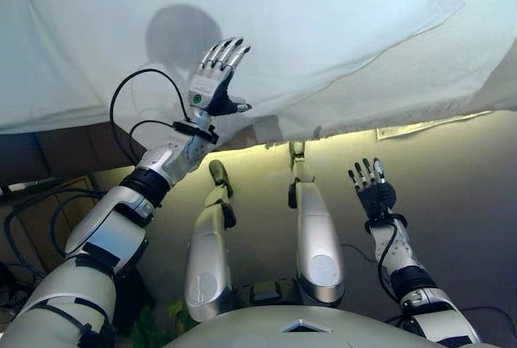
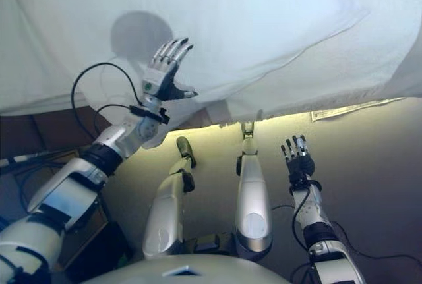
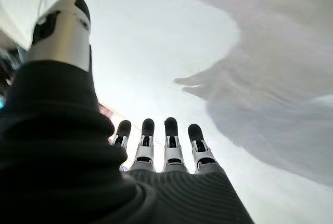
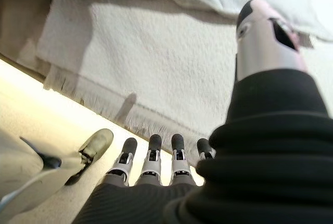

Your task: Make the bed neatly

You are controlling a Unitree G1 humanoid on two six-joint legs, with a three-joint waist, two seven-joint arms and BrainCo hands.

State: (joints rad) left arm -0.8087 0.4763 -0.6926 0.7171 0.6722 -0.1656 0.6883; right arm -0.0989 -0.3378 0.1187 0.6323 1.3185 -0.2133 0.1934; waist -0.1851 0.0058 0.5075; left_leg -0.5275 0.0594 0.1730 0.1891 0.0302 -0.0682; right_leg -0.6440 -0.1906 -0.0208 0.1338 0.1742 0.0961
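We count one bed [image 1: 452, 65], one white sheet [image 1: 323, 17] over one fringed blanket [image 4: 156, 78], and two robot hands: left robot hand [image 1: 216, 77], right robot hand [image 1: 373, 190].

The bed [image 1: 420, 81] is filling the upper half of the frame. A white sheet [image 1: 323, 17] is lying across it, its edge hanging over the near side. Beneath it, a textured white blanket [image 4: 156, 73] with a fringed hem is hanging toward the pale floor [image 1: 460, 178] at lower right.
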